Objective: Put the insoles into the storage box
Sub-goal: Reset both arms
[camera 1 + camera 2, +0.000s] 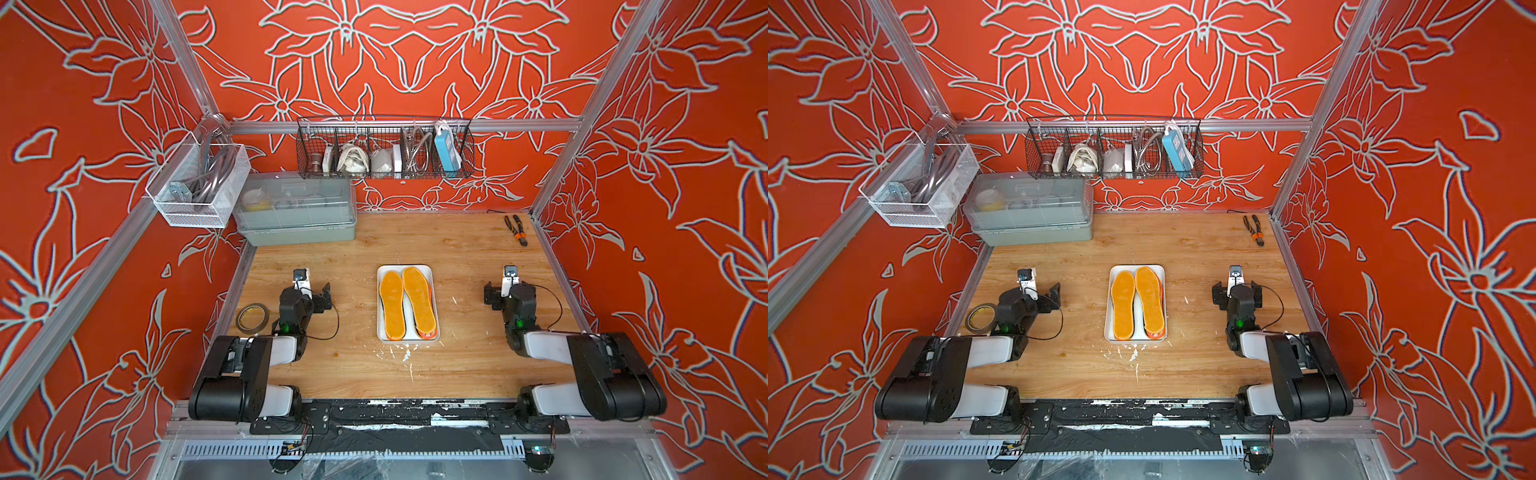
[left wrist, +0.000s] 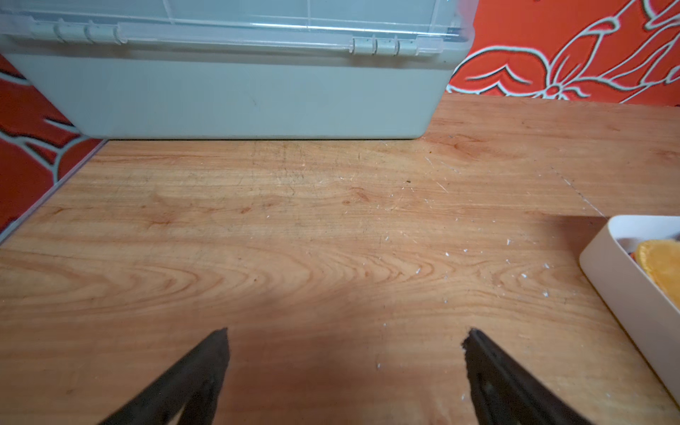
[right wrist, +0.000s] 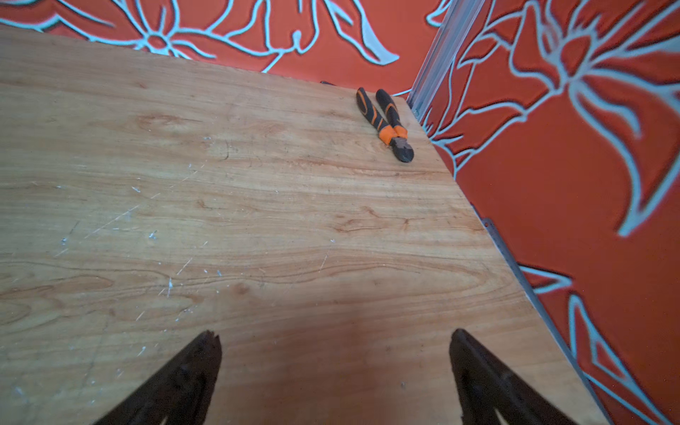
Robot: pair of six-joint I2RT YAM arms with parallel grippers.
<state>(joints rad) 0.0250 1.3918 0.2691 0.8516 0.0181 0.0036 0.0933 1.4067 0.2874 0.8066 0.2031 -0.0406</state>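
Both sets of jaws are spread wide and hold nothing, low over the tabletop. Between the arms sits the storage box, with the insoles piled inside, amber ones on top. The job looks done, so the arms should rest well apart from the box and not bump it.

Lab robot cell, aluminium frame, pliers

insoles in storage box, table centre
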